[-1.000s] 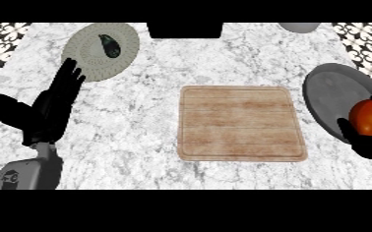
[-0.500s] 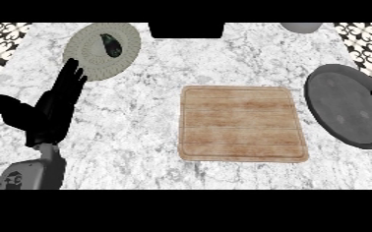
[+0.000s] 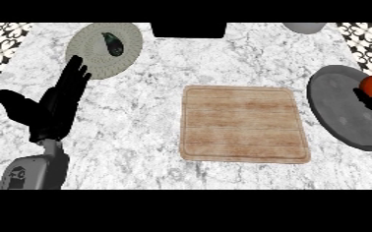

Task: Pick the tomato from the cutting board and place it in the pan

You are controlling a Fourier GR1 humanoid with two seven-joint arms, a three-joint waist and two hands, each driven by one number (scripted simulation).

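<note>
Tomato (image 3: pixel 367 85) reappeared over pan (image 3: pixel 340 109) | right hand (image 3: pixel 358 95) beside | left hand (image 3: pixel 55 104) apart

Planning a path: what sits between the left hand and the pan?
In the head view, only the bare cutting board lies between the left hand and the pan.

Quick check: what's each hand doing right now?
Left hand: open, holding nothing.
Right hand: only a sliver shows at the right edge by the tomato; state cannot be told.
</note>
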